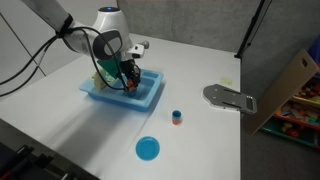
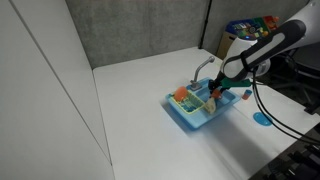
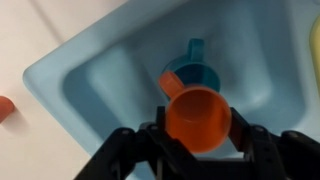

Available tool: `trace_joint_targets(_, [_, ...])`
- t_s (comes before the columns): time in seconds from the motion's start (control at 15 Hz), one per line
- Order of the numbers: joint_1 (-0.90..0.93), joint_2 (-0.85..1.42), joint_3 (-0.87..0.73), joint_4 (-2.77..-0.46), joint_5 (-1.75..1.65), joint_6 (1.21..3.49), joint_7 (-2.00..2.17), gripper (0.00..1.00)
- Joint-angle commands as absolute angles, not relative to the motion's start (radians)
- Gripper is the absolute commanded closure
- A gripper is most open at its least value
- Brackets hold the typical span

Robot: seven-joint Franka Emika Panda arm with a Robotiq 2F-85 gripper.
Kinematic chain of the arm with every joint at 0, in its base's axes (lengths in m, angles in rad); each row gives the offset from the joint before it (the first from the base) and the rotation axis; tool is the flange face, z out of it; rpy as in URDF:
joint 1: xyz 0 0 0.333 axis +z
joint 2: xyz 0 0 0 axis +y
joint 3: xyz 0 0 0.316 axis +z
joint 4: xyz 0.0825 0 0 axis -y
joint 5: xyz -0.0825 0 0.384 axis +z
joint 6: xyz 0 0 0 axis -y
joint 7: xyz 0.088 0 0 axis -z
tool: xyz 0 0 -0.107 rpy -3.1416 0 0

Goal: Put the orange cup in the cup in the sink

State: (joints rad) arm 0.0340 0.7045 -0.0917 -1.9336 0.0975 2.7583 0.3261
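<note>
In the wrist view my gripper [image 3: 198, 130] is shut on the orange cup [image 3: 198, 118], its open mouth facing the camera. Right behind it a teal cup [image 3: 197, 72] with a handle stands in the light blue toy sink [image 3: 90, 85]. The orange cup hangs just above the teal cup and covers part of it. In both exterior views the gripper [image 1: 127, 78] [image 2: 218, 90] is lowered into the sink [image 1: 110, 98] [image 2: 190, 112], and the cups are mostly hidden by it.
A blue round plate [image 1: 148, 149] lies on the white table near the front. A small red and blue object [image 1: 177, 117] stands beside the sink. A grey flat piece [image 1: 228, 97] lies at the table's edge. An orange item [image 2: 181, 95] sits in the dish rack on the sink's side.
</note>
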Motion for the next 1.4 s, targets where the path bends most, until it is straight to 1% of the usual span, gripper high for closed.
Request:
trace_joint_targets(0.0, [0.038,0.685,-0.097,-1.932,0.108,2.738,0.321,0.12])
trace_joint_targets(0.07, [0.029,0.669,-0.088,-1.943,0.113,2.732,0.31,0.04])
trace_joint_targets(0.13, [0.028,0.656,-0.087,-1.951,0.114,2.73,0.308,0.0])
trace_joint_targets(0.4, [0.028,0.574,-0.093,-1.993,0.108,2.708,0.306,0.0])
trace_joint_targets(0.6, [0.017,0.499,-0.093,-2.018,0.107,2.644,0.302,0.0])
trace_joint_targets(0.87, [0.018,0.393,-0.12,-2.044,0.074,2.505,0.312,0.0])
trace_joint_targets(1.33, [0.006,0.159,-0.111,-2.113,-0.014,2.262,0.233,0.0])
